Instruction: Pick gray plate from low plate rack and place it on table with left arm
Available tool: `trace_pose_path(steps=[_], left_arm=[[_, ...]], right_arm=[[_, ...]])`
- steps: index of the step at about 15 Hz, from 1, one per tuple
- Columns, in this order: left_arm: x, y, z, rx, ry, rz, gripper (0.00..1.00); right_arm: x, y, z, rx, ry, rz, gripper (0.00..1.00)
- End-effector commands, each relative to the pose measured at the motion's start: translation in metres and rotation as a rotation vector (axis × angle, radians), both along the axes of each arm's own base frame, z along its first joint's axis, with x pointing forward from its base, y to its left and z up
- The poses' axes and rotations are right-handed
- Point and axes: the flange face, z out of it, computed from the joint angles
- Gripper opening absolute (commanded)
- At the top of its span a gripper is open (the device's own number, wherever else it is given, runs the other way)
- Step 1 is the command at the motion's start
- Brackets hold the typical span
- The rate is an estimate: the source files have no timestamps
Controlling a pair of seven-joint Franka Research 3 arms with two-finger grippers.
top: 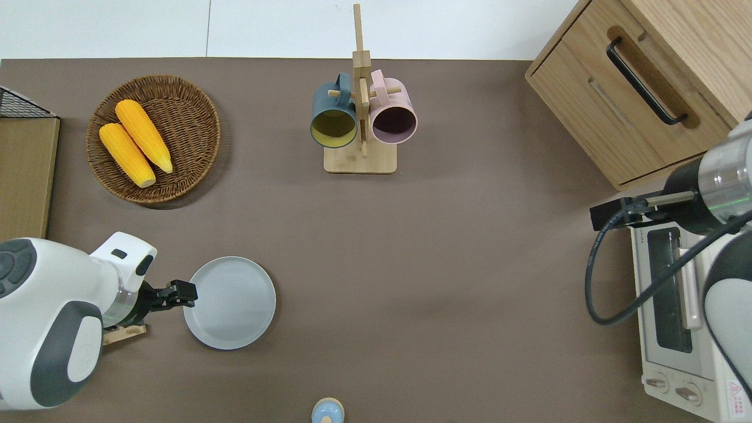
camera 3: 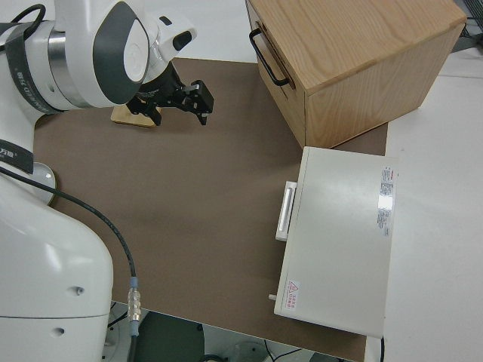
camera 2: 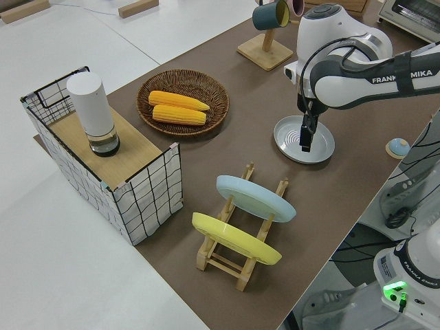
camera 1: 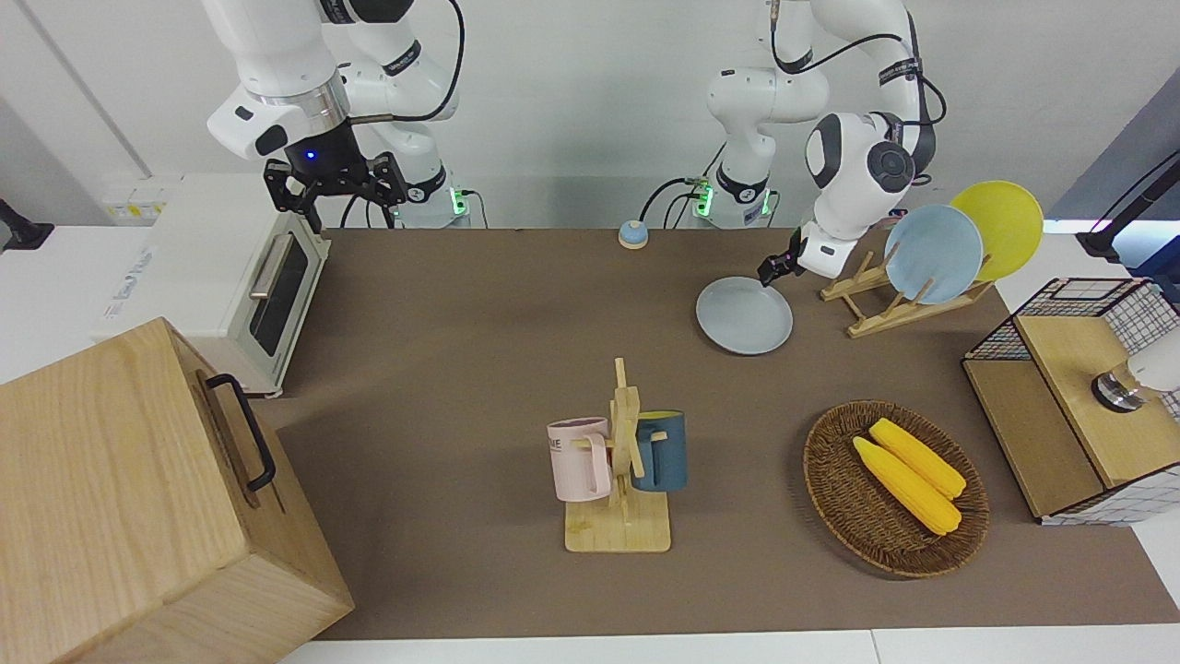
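Overhead view: the gray plate (top: 230, 302) is set flat on the bench (top: 446, 282); the left hand (top: 182, 291), fingers apart, is positioned over its rim.

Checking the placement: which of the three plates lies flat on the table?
The gray plate, flat on the table by the left gripper. The blue plate and yellow plate stand in the rack.

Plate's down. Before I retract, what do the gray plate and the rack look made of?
Gray plate: matte pale gray, no glare, faint concentric rings; probably ceramic or melamine, can't tell which. Low plate rack: light unfinished-looking wood, slats and pegs with visible grain tone. It holds a light-blue plate and a yellow plate.
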Motion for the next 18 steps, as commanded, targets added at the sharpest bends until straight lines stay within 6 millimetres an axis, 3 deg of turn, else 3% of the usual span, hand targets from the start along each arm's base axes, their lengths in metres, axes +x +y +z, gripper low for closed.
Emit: trace_pose_path(steps=[1,4,6,8,9,13,18], left_arm=[[0.033,0.009,0.044,0.066,-0.036,-0.034,0.99],[0.05,0.024,0.078,0.054,-0.089,0.003,0.99],[0.057,0.027,0.119,0.02,-0.117,-0.027,0.99],[0.057,0.05,0.141,-0.015,-0.118,-0.127,0.99],[0.055,0.061,0.144,-0.045,-0.12,-0.189,0.99],[0.056,0.062,0.162,-0.043,-0.137,-0.202,0.99],[0.058,0.057,0.158,-0.025,-0.112,-0.202,0.99]], right_arm=[[-0.002,-0.001,0.004,-0.003,0.002,-0.014,0.983],[-0.002,-0.001,0.004,-0.003,0.002,-0.014,0.983],[-0.002,-0.001,0.004,-0.003,0.002,-0.014,0.983],[-0.002,-0.001,0.004,-0.003,0.002,-0.014,0.983],[-0.002,-0.001,0.005,-0.002,0.001,-0.014,0.983],[-0.002,-0.001,0.004,-0.003,0.002,-0.014,0.983],[-0.002,-0.002,0.004,-0.002,0.004,-0.015,0.983]])
